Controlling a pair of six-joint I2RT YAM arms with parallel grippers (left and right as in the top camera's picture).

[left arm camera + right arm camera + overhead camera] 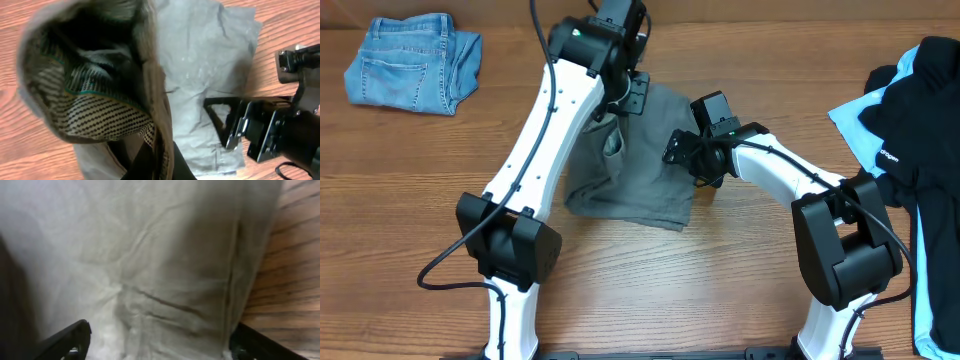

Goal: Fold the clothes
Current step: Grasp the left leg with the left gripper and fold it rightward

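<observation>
Pinching the waistband of the shorts, the left gripper is holding that edge lifted off the table, its jaws closed tight on the cloth (the striped and dotted lining inside the waistband is showing in the left wrist view). The rest of the shorts is lying flat and creased in the middle of the table, between the two arms. The right gripper is hovering over the shorts' right edge, its fingers standing wide apart with grey cloth below them; whether the tips are touching the cloth I cannot tell. Jeans are lying folded at the far left corner, well apart from the shorts. A black garment is lying on a light-blue piece at the right edge.
</observation>
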